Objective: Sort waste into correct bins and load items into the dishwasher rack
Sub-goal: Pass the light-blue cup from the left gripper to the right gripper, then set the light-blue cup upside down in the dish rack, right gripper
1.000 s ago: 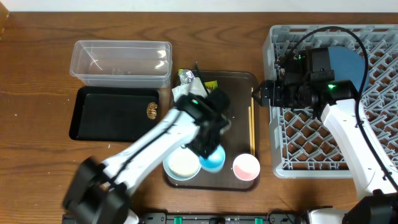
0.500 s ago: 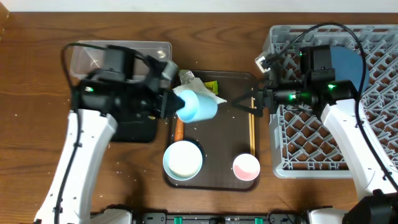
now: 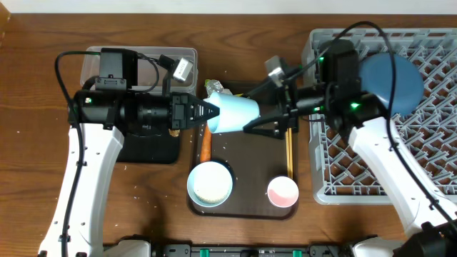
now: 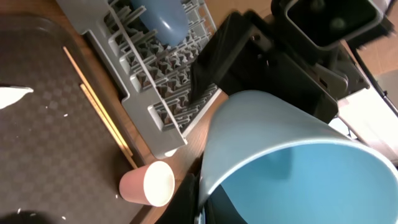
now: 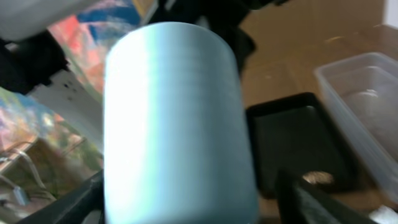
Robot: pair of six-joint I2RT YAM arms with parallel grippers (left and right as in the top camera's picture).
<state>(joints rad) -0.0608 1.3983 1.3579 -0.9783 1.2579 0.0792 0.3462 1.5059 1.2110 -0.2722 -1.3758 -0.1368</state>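
Note:
My left gripper (image 3: 208, 113) is shut on the rim of the small blue cup (image 3: 234, 114), held on its side above the brown tray (image 3: 243, 178). My right gripper (image 3: 268, 120) is open, its fingers either side of the cup's base (image 5: 180, 124). The cup's mouth fills the lower right of the left wrist view (image 4: 292, 168). The pink cup (image 3: 283, 191), white bowl of rice (image 3: 210, 183) and chopsticks (image 3: 288, 153) are on the brown tray. The dark blue dish (image 3: 389, 82) stands in the grey rack (image 3: 357, 164). An orange carrot (image 3: 205, 146) lies at the tray's left edge.
The clear tub (image 3: 143, 61) is at the back left, the black tray (image 3: 146, 146) in front of it with a brown lump (image 5: 317, 178) in it. A foil ball (image 3: 213, 87) and yellow-green wrapper (image 3: 239, 91) lie at the brown tray's far edge.
The left arm carried the blue cup up and back from the tray front. The right arm swung left out of the rack and now brackets the cup's base.

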